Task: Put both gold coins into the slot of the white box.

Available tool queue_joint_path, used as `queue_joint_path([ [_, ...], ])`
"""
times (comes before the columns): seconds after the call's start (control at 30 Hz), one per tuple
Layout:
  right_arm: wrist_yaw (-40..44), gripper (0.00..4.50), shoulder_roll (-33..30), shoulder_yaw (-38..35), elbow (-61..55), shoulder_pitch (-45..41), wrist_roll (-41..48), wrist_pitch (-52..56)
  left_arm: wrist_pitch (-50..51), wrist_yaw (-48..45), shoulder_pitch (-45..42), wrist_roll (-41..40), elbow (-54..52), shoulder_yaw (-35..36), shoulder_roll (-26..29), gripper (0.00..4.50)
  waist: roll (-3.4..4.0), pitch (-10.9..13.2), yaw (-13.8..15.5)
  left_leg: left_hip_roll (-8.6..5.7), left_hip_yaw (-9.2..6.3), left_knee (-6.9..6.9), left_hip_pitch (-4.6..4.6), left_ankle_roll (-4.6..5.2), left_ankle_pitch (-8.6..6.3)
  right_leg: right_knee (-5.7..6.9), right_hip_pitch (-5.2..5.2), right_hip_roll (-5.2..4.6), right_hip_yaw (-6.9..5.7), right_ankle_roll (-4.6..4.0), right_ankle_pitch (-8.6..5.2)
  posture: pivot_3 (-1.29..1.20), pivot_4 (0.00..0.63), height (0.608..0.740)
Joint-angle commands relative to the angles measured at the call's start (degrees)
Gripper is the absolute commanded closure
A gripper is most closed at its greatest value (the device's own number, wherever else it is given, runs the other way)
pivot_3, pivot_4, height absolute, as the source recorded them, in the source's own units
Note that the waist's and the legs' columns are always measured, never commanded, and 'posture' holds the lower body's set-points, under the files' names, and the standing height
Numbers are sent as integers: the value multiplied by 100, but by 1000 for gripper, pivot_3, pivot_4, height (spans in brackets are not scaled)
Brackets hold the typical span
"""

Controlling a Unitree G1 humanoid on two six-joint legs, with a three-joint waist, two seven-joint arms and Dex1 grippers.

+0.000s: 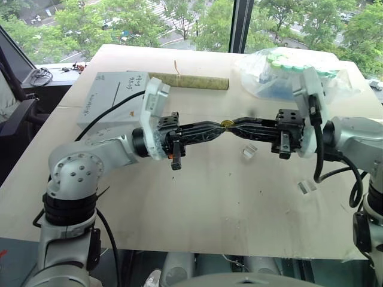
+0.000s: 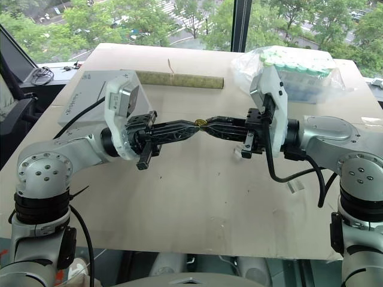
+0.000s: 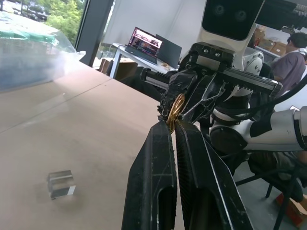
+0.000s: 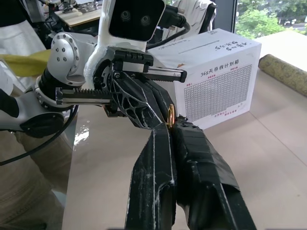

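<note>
Tip to tip above the pale wooden tabletop (image 1: 209, 209), the left claw (image 1: 220, 126) and right claw (image 1: 234, 125) both clamp one tiny shiny gold coin (image 1: 227, 124), with the white cardboard box (image 1: 111, 98) nearer the left arm.

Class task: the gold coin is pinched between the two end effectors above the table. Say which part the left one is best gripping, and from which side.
Grip the gold coin by its flat faces near the rim, from the left end effector's own side. The disc stands on edge, and the right end effector already holds its opposite rim.
</note>
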Motion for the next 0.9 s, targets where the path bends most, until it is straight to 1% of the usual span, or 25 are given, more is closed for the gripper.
queue_joint_path([
  [0.03, 114, 4500, -67, 98, -273, -13, 317, -96, 17, -40, -200, -156, -25, 44, -39, 4474, 0, 0, 0, 0, 0, 0, 0, 0, 0, 0, 0, 0, 0, 0, 0, 0, 150, 740],
  [0.33, 56, 4500, -199, 129, -304, 88, 600, -211, 136, -27, -181, -333, -37, 107, -68, 4474, 0, 0, 0, 0, -1, 0, 0, 0, 0, 0, 0, 0, 0, 0, 0, 0, 150, 740],
  [0.7, -82, 4500, -149, 2, -88, 82, 1082, -442, 266, 38, -180, -794, 50, 242, -35, 4474, 0, 0, 0, 1, -1, 0, 0, 0, 0, 0, 0, 0, 1, 0, 0, 0, 150, 740],
  [0.8, -107, 3609, -173, -30, 16, 53, 1292, -473, 261, 65, -167, -843, 30, 253, -33, 4500, 0, 0, 1, 1, -1, 0, 0, 0, 0, 0, 0, 0, 0, 0, 0, 0, 150, 740],
  [0.83, -119, 3070, -195, -26, 19, 52, 1330, -480, 262, 77, -162, -882, 20, 261, -30, 4500, 0, 0, 2, 1, -1, 0, 0, 0, 0, 0, 0, 0, 0, 0, 0, 0, 150, 740],
  [0.87, -145, 2700, -212, -29, 25, 57, 1363, -491, 265, 106, -158, -945, 16, 276, -32, 4500, 0, 0, 2, 1, -1, 0, 0, 0, 0, -1, 0, 0, 0, 0, 0, 0, 150, 740],
  [0.9, -169, 2191, -228, -36, 33, 61, 1396, -504, 267, 132, -153, -999, 14, 288, -32, 4500, -1, 0, 1, 1, -1, 0, 0, 0, 0, -1, 0, 0, 1, 0, 0, 0, 150, 740],
])
